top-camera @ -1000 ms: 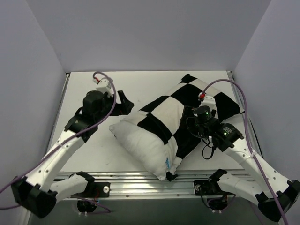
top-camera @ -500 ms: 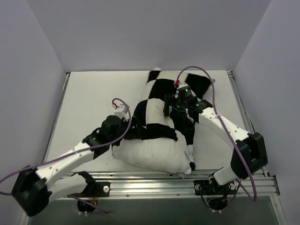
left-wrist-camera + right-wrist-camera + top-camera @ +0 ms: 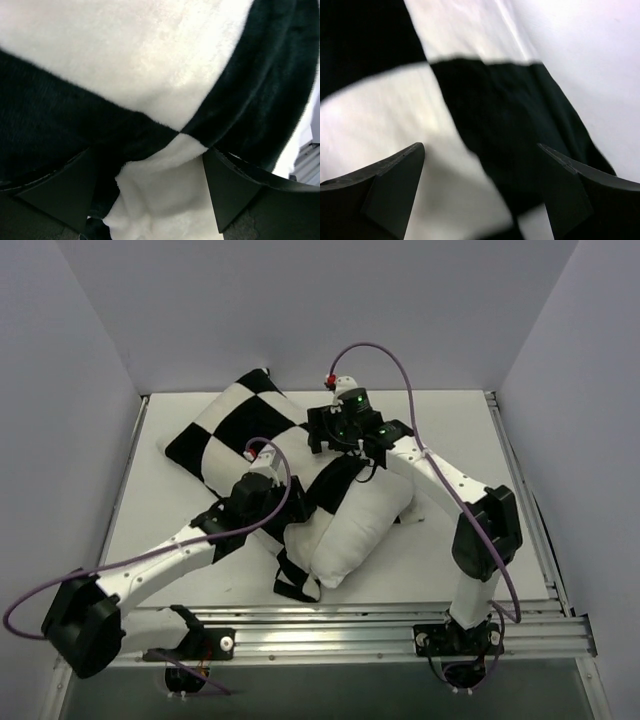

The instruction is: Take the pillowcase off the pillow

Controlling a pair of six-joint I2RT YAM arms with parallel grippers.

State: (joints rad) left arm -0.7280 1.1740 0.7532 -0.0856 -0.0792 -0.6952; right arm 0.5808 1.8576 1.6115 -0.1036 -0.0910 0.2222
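Note:
The black-and-white checkered pillowcase (image 3: 235,425) lies stretched toward the far left of the table. The plain white pillow (image 3: 360,525) sticks out of it at the near middle, and a black strip of the case hangs at the pillow's near end. My left gripper (image 3: 290,515) is at the edge of the case where pillow and case meet. In the left wrist view its jaws (image 3: 150,190) stand wide apart with bunched checkered fabric (image 3: 150,65) between them. My right gripper (image 3: 335,435) hovers over the case at the far middle, and its jaws (image 3: 480,190) are open above the fabric (image 3: 495,115).
The white table (image 3: 450,440) is walled by pale panels on three sides. A metal rail (image 3: 350,620) runs along the near edge by the arm bases. Bare table surface (image 3: 590,60) shows to the right of the case in the right wrist view.
The pillow and case have swung from the right side to the left and middle. The case now trails far left, with more white pillow bare. The right arm moved left and farther back, the left arm slightly right and nearer.

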